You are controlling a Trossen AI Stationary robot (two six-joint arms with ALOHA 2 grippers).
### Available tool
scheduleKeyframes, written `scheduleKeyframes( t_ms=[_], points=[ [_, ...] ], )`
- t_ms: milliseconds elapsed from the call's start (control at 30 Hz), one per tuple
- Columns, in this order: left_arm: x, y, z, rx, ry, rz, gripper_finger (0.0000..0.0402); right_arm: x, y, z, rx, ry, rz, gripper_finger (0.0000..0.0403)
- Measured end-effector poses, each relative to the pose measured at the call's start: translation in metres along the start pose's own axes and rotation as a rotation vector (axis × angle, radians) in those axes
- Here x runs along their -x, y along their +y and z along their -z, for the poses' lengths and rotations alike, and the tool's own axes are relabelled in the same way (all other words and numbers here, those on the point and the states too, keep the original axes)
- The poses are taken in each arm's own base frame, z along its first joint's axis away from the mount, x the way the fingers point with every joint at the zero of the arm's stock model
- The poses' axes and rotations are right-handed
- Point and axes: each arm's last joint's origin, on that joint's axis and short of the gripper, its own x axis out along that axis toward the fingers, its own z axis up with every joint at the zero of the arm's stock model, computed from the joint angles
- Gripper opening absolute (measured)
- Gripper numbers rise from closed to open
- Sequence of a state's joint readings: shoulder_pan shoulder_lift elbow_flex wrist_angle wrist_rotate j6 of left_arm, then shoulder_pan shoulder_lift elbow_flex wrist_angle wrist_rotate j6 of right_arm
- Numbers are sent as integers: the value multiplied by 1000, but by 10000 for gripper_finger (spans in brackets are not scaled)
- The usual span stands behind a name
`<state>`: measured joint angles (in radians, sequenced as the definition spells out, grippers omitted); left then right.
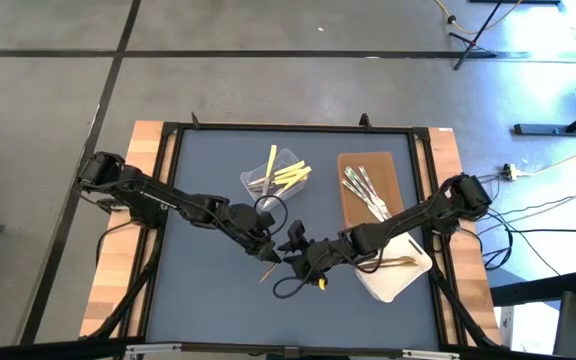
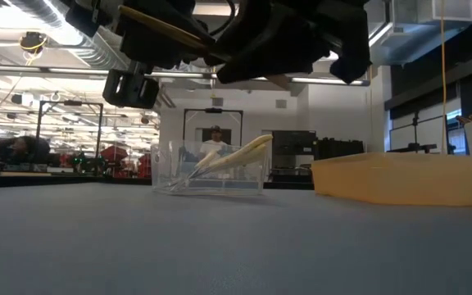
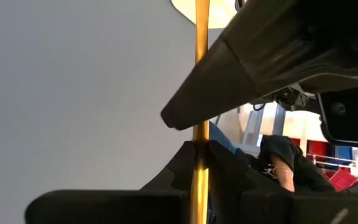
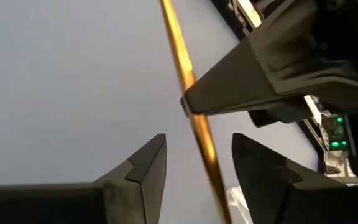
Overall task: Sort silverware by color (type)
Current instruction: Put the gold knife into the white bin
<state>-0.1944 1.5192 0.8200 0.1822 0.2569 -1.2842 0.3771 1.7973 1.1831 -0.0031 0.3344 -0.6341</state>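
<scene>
An orange-brown utensil (image 1: 267, 272) hangs in the air above the blue mat, between my two grippers; the low view shows it (image 2: 164, 27) high over the table. My left gripper (image 1: 268, 250) is shut on it. My right gripper (image 4: 197, 138) is open, one finger on each side of the shaft (image 4: 176, 38), apparently not touching. A clear tub (image 1: 275, 180) holds pale yellow utensils (image 1: 290, 176) and some silver ones. More silver utensils (image 1: 365, 190) lie on the brown tray (image 1: 388, 165). Another orange-brown utensil (image 1: 400, 262) lies on the white tray (image 1: 393, 285). My left gripper pinches the orange-brown utensil's shaft (image 3: 201, 134) between its two fingers (image 3: 180, 165), with the fingers lying across it. The utensil is lifted clear of the table and tilted. One end (image 1: 265, 275) sticks out toward the table's near edge.
The tub sits at the mat's far middle, with the brown tray to its right and the white tray at the near right. Open blue mat (image 1: 203, 285) spreads to the left and near side. A black frame (image 1: 168, 170) borders the mat. People and lab equipment show far behind the table.
</scene>
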Motion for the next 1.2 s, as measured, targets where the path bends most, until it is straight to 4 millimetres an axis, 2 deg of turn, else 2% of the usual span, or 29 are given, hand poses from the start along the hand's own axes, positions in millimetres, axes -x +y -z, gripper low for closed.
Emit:
scheduleKeyframes(
  t_ms=[300,633,1200],
  points=[
    [0,0,0,-3,-3,-2,25,-2,2,1,3,3,-8,165],
    [0,0,0,-4,-9,-7,25,-2,2,1,2,2,-4,80],
    [0,1,0,-32,-17,-15,25,-2,2,1,4,4,-7,7]
  ],
)
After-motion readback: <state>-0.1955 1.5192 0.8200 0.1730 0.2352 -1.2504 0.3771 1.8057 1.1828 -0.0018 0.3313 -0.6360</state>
